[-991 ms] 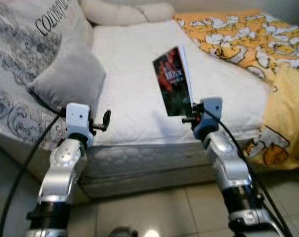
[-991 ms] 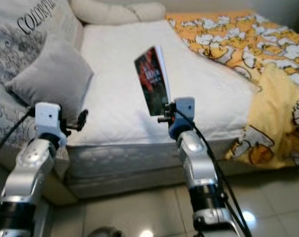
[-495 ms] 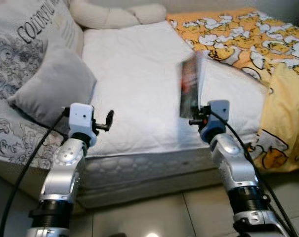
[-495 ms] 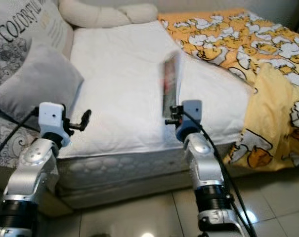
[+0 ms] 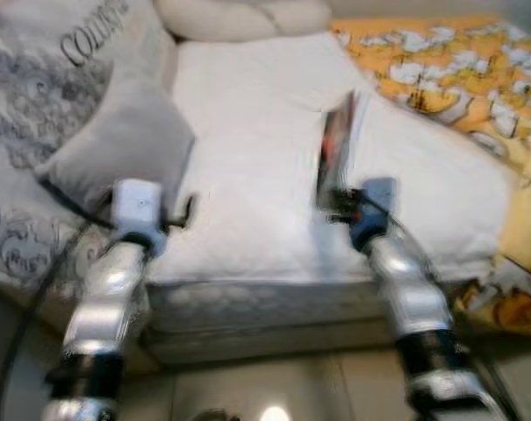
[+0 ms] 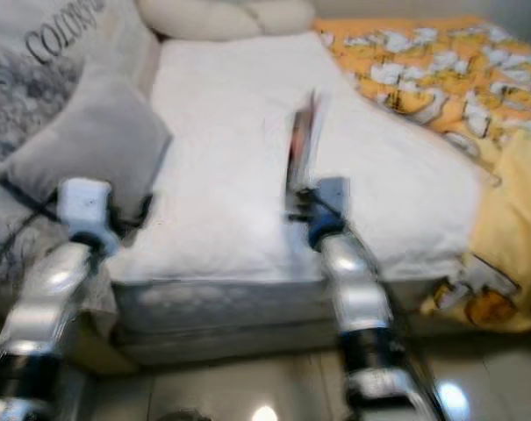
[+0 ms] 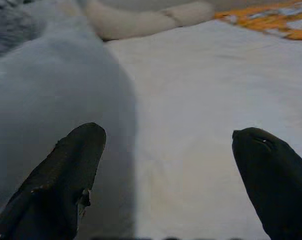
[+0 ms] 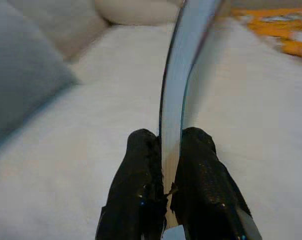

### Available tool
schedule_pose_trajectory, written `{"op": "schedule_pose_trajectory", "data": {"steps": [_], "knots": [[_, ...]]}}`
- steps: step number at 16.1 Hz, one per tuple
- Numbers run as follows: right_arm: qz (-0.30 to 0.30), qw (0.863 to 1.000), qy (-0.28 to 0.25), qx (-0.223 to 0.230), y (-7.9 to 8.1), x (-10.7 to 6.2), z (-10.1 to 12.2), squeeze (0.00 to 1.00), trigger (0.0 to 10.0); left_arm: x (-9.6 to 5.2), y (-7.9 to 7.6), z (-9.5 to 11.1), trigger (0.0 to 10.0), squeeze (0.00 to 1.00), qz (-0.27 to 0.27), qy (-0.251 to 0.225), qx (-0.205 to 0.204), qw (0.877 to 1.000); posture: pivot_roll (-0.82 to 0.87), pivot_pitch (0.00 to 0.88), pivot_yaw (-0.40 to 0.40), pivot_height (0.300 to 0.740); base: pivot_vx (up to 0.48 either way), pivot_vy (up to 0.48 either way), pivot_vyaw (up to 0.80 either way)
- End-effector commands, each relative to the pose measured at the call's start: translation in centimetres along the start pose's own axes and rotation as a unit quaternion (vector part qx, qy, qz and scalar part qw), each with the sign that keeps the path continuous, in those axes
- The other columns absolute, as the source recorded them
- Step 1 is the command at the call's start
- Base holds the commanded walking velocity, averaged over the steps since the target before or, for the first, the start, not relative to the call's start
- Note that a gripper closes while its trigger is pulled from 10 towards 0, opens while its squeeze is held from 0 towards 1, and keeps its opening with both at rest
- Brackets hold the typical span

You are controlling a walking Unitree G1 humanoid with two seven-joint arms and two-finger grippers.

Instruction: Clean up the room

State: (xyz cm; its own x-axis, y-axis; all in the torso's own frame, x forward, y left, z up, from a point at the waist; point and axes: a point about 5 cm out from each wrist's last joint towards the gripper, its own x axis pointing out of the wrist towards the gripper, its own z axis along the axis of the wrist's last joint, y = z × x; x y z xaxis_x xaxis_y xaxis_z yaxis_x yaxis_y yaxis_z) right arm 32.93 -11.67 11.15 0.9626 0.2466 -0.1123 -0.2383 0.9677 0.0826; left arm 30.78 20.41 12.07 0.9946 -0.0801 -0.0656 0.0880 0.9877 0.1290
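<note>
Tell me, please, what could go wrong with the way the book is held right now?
The right gripper pinches the thin red-and-black paperback book only at its bottom edge, upright, so it might tip or slip onto the white quilted mattress. The blurred head views suggest motion, which could shake it loose.

Looking down from the head at the bed [image 5: 256, 167], both eyes sharing it; wrist cameras peering close along fingers [image 7: 66, 180].

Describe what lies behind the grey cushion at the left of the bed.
Behind the grey cushion stands a large patterned pillow printed with dark lettering and scrollwork. The cushion leans on it and covers its lower middle, so the print there cannot be read. The white mattress lies beside it.
</note>
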Motion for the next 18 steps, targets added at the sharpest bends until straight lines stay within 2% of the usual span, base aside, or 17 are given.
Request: {"op": "schedule_pose_trajectory", "data": {"steps": [1, 18], "knots": [[-0.013, 1.000, -0.020, -0.003, -1.11, -0.17, 0.92, 0.00, 10.0, 0.29, -0.93, 0.39, 10.0, 0.00, -0.013, -0.008, -0.004, 1.000, -0.02, 0.000, 0.053, 0.740, 0.285, 0.000, 0.00], [-0.012, 1.000, -0.018, -0.014, -1.20, 0.01, 1.02, 0.00, 10.0, 0.59, -1.43, 1.07, 10.0, 0.00, -0.019, -0.010, -0.002, 1.000, -0.03, 0.000, 0.063, 0.740, 0.282, 0.000, 0.00]]}}
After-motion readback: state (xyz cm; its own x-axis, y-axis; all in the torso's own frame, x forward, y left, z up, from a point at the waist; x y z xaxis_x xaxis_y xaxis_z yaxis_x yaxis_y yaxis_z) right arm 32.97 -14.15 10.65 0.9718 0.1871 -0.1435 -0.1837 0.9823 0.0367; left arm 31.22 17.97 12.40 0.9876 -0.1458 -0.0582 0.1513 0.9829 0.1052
